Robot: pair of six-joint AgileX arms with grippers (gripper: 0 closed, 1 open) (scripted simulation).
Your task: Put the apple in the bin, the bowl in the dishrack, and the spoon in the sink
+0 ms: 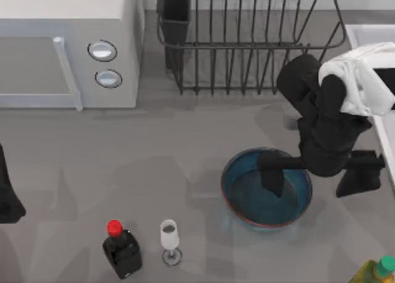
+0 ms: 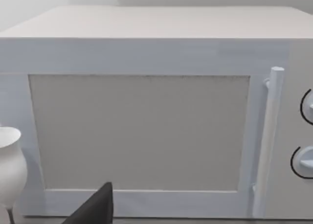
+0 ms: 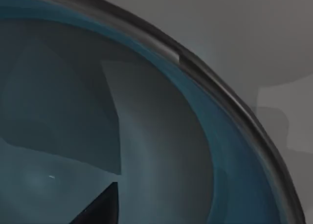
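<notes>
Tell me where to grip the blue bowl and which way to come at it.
Grip the bowl by its thin rim, coming straight down from above with one finger inside the wall and one outside. It sits upright and is probably too wide to span. The right gripper is above its inside.

Right arm bent low at table's right, right gripper [image 1: 271, 172] pointing down; left arm [image 1: 7, 196] parked at left edge

A grey table [image 1: 154, 159] is seen bearing a microwave [image 1: 68, 42], dishrack [image 1: 247, 42], sink [image 1: 370, 33], bottle [image 1: 121, 251] and glass [image 1: 170, 240]; the bowl [image 1: 247, 199] lies below the right jaws.
</notes>
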